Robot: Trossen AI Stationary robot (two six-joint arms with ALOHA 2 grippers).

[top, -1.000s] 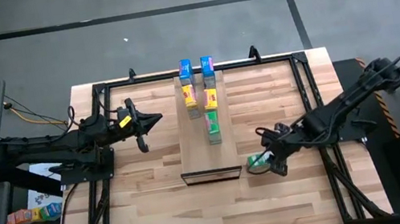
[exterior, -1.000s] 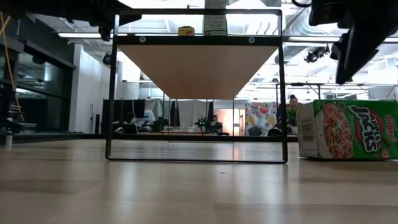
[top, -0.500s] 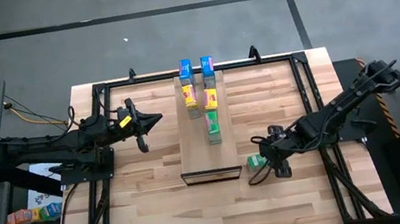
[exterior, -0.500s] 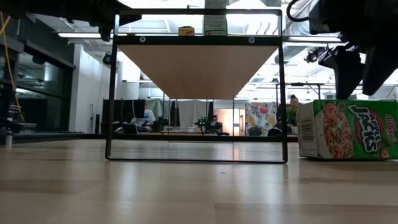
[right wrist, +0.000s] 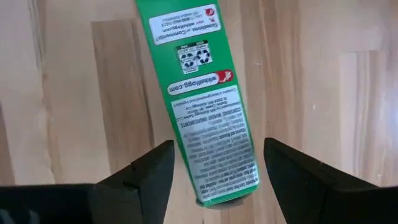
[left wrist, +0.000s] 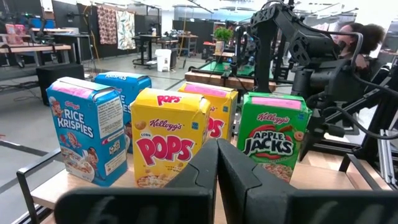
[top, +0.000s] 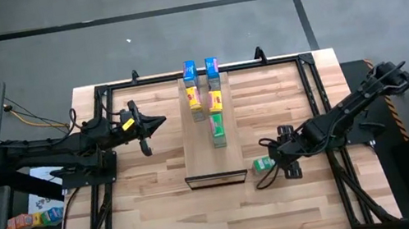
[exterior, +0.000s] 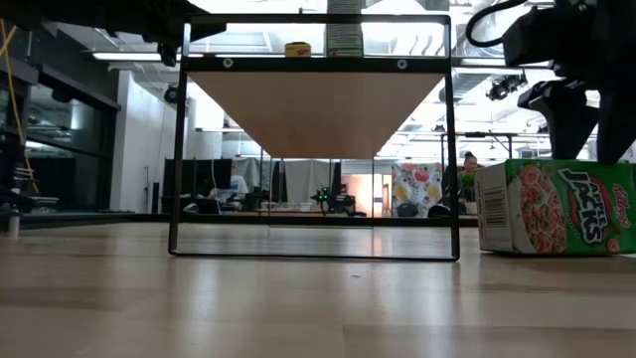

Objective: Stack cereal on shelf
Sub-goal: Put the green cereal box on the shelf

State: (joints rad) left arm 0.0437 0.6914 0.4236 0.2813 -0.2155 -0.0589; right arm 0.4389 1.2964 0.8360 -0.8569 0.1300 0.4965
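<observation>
Right gripper (top: pixel 287 169) hanging wide-jawed over the last small green cardboard cereal box (top: pixel 262 165), lying flat on the striped wooden tabletop (top: pixel 155 214).
The box is sitting skewed between the jaws, so closing could be twisting it; 5 boxes are standing on the pale wooden shelf (top: pixel 214 158); left gripper (top: pixel 158 123) is waiting shut.

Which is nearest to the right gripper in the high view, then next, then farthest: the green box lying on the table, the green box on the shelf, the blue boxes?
1. Green box lying on the table, beside the right gripper.
2. Green box on the shelf, mid-board.
3. Blue boxes, at the shelf's far end.
</observation>
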